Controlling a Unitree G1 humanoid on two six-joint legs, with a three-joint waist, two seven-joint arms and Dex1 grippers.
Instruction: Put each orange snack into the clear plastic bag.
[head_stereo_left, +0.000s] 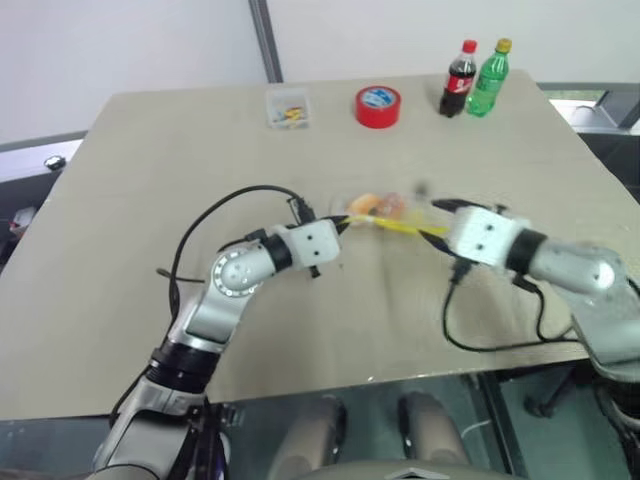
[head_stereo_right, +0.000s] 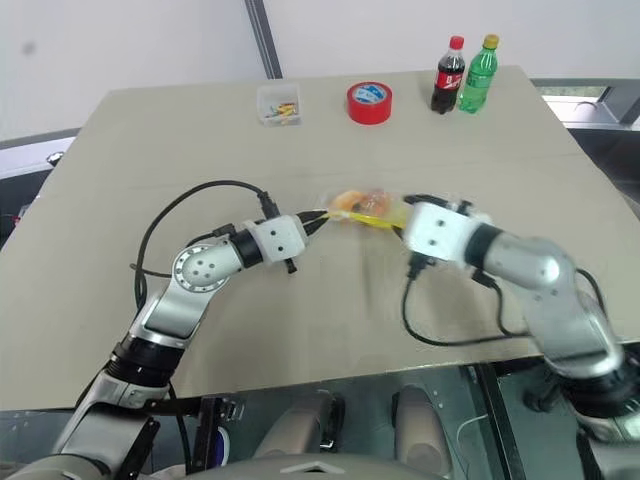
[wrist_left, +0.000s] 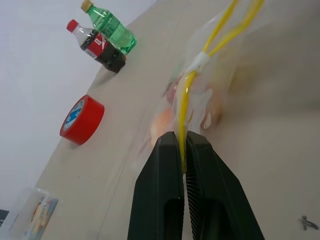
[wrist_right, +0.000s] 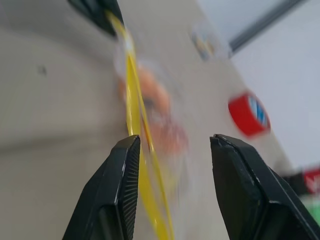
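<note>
The clear plastic bag (head_stereo_left: 385, 212) hangs just above the table's middle, stretched between my two grippers. Its yellow seal strip (wrist_left: 186, 95) splits into two open lips. Both orange snacks lie inside it, the lighter one (head_stereo_left: 364, 204) beside the darker one (head_stereo_left: 391, 205). My left gripper (head_stereo_left: 344, 223) is shut on the strip's end (wrist_left: 183, 150). In the right wrist view the fingers (wrist_right: 125, 175) of my right gripper (head_stereo_left: 438, 216) stand apart. The strip (wrist_right: 134, 120) runs between them, close to one finger.
At the table's far side stand a small clear box (head_stereo_left: 288, 108), a red tape roll (head_stereo_left: 378, 106), a cola bottle (head_stereo_left: 460, 80) and a green bottle (head_stereo_left: 489, 78). Black cables (head_stereo_left: 215, 215) loop off both wrists. The table's near edge (head_stereo_left: 330, 385) runs below the arms.
</note>
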